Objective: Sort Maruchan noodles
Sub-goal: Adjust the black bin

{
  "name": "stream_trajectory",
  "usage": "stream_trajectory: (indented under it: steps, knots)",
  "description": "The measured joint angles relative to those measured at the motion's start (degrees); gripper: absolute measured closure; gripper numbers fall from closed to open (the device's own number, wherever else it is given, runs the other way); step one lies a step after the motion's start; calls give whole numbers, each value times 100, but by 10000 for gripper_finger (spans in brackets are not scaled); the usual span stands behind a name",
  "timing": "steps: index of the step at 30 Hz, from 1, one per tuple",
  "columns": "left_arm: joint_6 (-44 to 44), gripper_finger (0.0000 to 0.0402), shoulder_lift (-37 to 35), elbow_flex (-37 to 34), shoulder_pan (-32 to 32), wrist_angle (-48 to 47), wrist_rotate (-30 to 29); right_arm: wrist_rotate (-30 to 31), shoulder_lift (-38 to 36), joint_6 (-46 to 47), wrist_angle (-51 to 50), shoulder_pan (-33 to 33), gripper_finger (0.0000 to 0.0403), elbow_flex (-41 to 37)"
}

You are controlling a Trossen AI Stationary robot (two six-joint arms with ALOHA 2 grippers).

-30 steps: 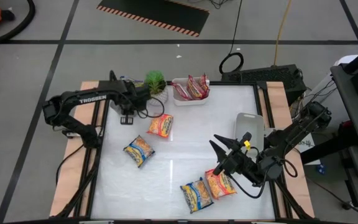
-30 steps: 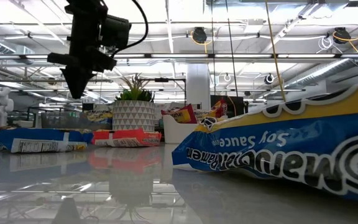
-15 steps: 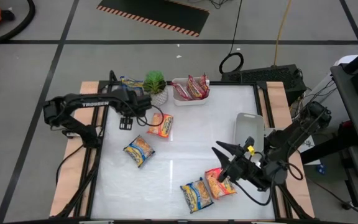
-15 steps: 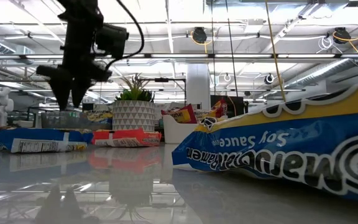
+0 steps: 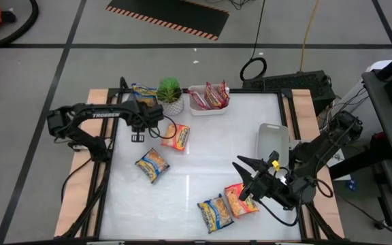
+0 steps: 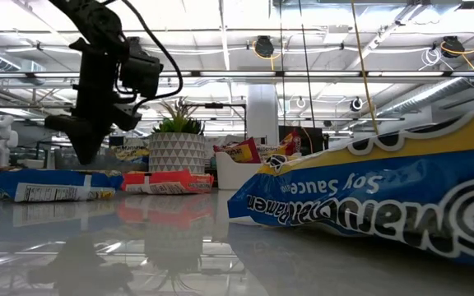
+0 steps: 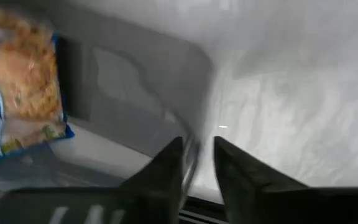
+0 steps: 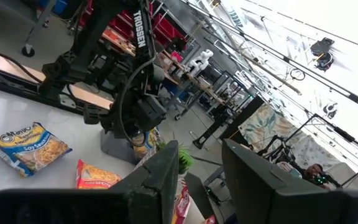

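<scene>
Several Maruchan noodle packets lie flat on the white table: an orange one point(image 5: 175, 136), a blue one point(image 5: 152, 165), and a blue point(image 5: 214, 212) and an orange one point(image 5: 242, 199) near the front edge. One more blue packet point(image 7: 20, 81) lies in a grey tray point(image 7: 135, 81) at the far left. My left gripper point(image 5: 137, 137) points steeply down at that tray's edge, its fingers close together. Over the front right, my right gripper point(image 5: 245, 170) hangs level and open, with nothing between its fingers point(image 8: 197, 168). My left gripper point(image 7: 197, 165) has the grey tray's rim point(image 7: 194, 146), just below a rounded corner, in the narrow gap between its two fingers. The fingers come from above, slanting, one inside the tray and one outside. The tray sits flat on the table.
A small potted plant point(image 5: 171, 92) and a white tray point(image 5: 206, 109) holding red packets stand at the far edge. A second grey tray point(image 5: 272, 138) lies at the right. One packet point(image 6: 385, 189) lies right in front of the low camera. The table's middle is bare.
My left gripper has come down toward the grey tray's edge and a little toward the table's left. On the way its fingers spread apart, then drew together again.
</scene>
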Motion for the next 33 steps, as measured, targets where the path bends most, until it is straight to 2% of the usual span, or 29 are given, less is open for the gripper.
stream_trajectory:
  steps: [3,5,12,21,29,33]
  knots:
    - [-206,370,-2,7,187,-27,195,-4,0,-10,0,-66,287,0]
    - [-311,390,0,7,296,7,262,-13,-2,-25,0,-116,287,0]
    - [-748,392,0,4,675,89,250,-25,-2,-116,-1,-272,287,0]
    - [-101,392,-2,4,709,201,376,-315,-2,-243,2,-344,287,0]
    - [63,392,-2,7,689,188,432,-315,-2,-234,2,-346,287,0]
    - [68,376,-2,7,700,190,398,-313,-2,-195,0,-346,287,0]
